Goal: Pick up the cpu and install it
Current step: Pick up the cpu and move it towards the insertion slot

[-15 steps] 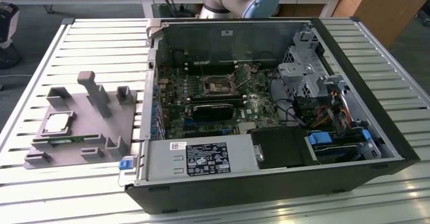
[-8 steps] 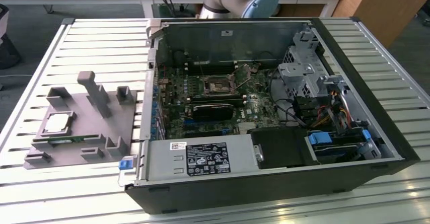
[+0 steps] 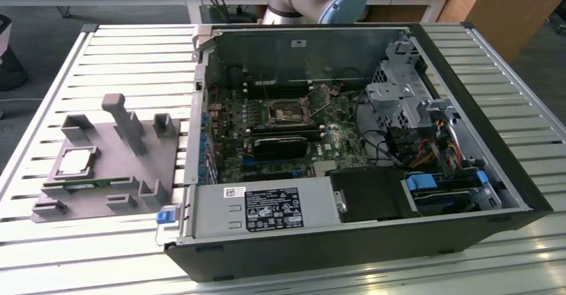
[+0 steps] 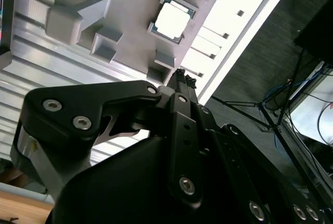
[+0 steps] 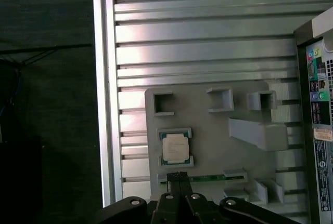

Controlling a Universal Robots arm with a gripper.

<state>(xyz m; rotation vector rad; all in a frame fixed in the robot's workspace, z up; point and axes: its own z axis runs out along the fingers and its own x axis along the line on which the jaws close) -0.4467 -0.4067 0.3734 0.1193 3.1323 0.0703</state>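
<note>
The cpu (image 3: 77, 159) is a small square chip with a dull silver top, lying flat in a frame on the grey plastic fixture (image 3: 124, 182) at the exterior view's left. Both wrist views look down on the cpu (image 4: 173, 18) (image 5: 175, 147) from well above. My gripper (image 5: 177, 175) (image 4: 183, 77) hovers high over the fixture's edge near the chip, its black fingers pressed together with nothing between them. The open computer case (image 3: 354, 242) shows the motherboard with its bare socket (image 3: 287, 115).
A thin green memory stick (image 5: 208, 178) lies along the fixture (image 5: 208, 130) beside the cpu. Upright grey posts (image 3: 124, 119) rise from the fixture. A black finned block (image 3: 276, 146) sits on the motherboard. The slatted metal table (image 3: 53, 83) ends close to the fixture.
</note>
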